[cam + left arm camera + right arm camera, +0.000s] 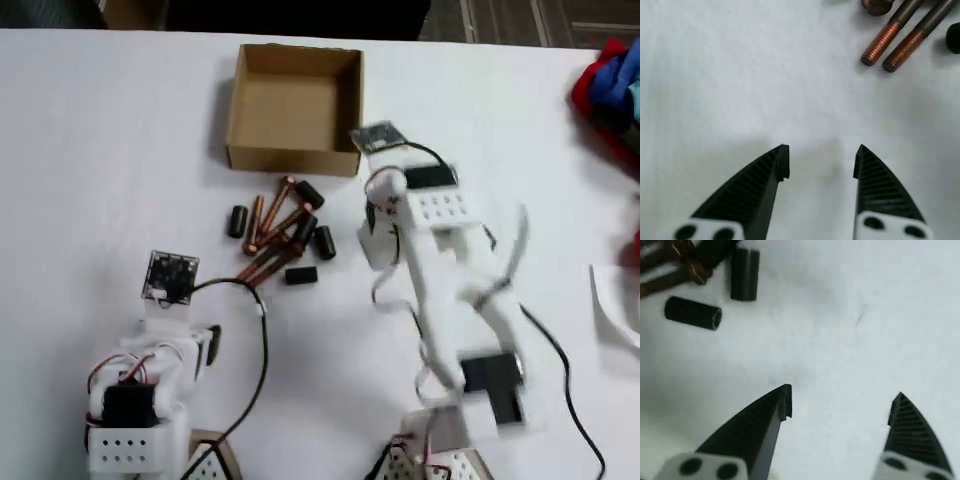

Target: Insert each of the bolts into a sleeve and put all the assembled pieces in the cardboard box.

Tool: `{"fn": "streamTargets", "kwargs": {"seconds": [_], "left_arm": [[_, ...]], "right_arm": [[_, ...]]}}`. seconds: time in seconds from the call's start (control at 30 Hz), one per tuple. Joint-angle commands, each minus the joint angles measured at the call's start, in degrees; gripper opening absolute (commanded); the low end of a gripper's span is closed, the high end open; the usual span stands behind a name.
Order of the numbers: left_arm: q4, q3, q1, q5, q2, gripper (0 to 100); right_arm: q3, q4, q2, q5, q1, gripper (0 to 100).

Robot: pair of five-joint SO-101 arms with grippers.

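Parts heaped, nothing gripped.
Left gripper (822,150) gapes over the bare table (100,150). The bolts (270,232), stiff, probably weighty and apt to roll, lie slanting toward the cardboard box (293,158) and are best pinched mid-shank. Light sleeves (237,221) lie scattered around them. Right gripper (843,392) gapes too, empty.

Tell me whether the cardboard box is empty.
Empty: the cardboard box has a bare floor; bolts and sleeves lie outside on the table.
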Motion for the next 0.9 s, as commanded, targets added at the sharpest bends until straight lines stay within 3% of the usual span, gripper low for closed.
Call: {"fn": "streamTargets", "kwargs": {"seconds": [0.0, 0.2, 0.5, 0.7, 0.87], "left_arm": [[0.3, 1.3, 0.0, -0.3, -0.3, 23], [0.3, 1.3, 1.4, -0.3, -0.3, 23], [0.3, 1.3, 6.0, -0.5, -0.3, 23], [-0.7, 0.7, 1.9, -0.6, -0.4, 23], [-6.3, -3.8, -11.5, -2.5, -0.4, 23]], "right_arm": [[-8.1, 7.3, 13.2, 0.6, 0.7, 30.7], [-17.4, 11.6, 25.3, 4.8, 0.7, 30.7], [-32.4, 14.5, 21.2, 5.4, 0.3, 30.7], [-36.0, 14.7, 20.7, 4.8, 0.2, 30.6], [-36.0, 15.2, 21.3, 4.8, -0.9, 30.6]]}}
